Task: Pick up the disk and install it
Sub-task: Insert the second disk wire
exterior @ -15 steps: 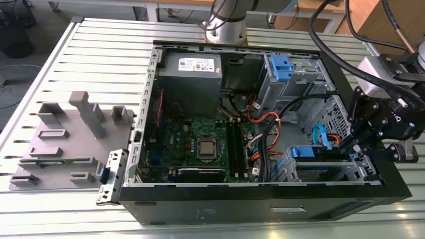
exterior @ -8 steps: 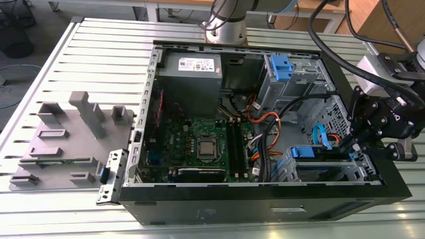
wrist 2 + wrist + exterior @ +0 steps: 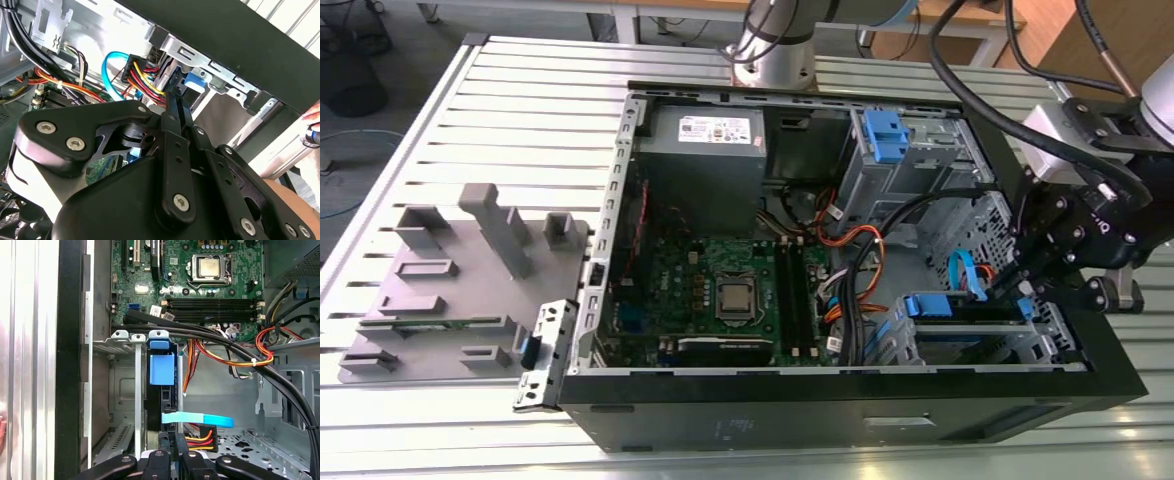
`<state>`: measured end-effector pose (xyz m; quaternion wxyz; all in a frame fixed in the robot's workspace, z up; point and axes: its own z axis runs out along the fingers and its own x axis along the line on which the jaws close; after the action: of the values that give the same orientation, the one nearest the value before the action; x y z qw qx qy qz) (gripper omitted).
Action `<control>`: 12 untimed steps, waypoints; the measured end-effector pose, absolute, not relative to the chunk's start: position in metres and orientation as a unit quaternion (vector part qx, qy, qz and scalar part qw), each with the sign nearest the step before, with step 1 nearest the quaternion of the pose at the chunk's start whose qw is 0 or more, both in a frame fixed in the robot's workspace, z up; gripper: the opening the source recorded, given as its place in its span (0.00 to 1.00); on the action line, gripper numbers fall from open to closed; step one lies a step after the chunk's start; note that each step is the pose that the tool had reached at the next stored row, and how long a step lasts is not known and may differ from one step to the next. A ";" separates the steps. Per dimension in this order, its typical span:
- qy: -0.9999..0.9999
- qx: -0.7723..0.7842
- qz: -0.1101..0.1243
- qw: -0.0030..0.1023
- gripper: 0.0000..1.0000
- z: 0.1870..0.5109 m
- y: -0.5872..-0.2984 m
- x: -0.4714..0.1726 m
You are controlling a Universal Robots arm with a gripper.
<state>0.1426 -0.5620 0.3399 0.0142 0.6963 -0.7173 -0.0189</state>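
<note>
The disk [image 3: 961, 307] stands on edge in the metal drive cage [image 3: 981, 345] at the case's near corner on the exterior view's right, its blue bracket [image 3: 161, 369] facing the motherboard. My gripper [image 3: 1019, 290] hangs over that cage at the case's edge. In both wrist views the black fingers [image 3: 172, 115] lie pressed together, and the gripper [image 3: 173, 440] points along the disk's rear end. Nothing shows between the fingers. A blue flat cable [image 3: 200, 419] and a red-yellow power plug [image 3: 200, 437] sit right by the tips.
The open case holds a motherboard [image 3: 720, 290], a grey power-supply box [image 3: 707, 140] and a tall cage with a blue clip [image 3: 887, 135]. Thick black cables [image 3: 240, 347] cross near the cage. A grey fixture block [image 3: 454, 290] stands on the slatted table. A person's hand [image 3: 312, 120] is beyond the case wall.
</note>
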 end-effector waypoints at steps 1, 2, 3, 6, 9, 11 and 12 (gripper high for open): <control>-0.717 0.696 -0.019 0.014 0.16 0.340 -0.562 0.142; -0.717 0.696 -0.019 0.014 0.16 0.340 -0.562 0.142; -0.717 0.696 -0.019 0.014 0.16 0.340 -0.562 0.142; -0.717 0.696 -0.019 0.015 0.16 0.340 -0.562 0.142; -0.717 0.696 -0.019 0.015 0.16 0.339 -0.563 0.142; -0.717 0.696 -0.019 0.015 0.16 0.339 -0.563 0.142; -0.717 0.696 -0.019 0.015 0.16 0.339 -0.564 0.142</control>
<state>0.1420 -0.5639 0.3393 0.0146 0.6963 -0.7173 -0.0186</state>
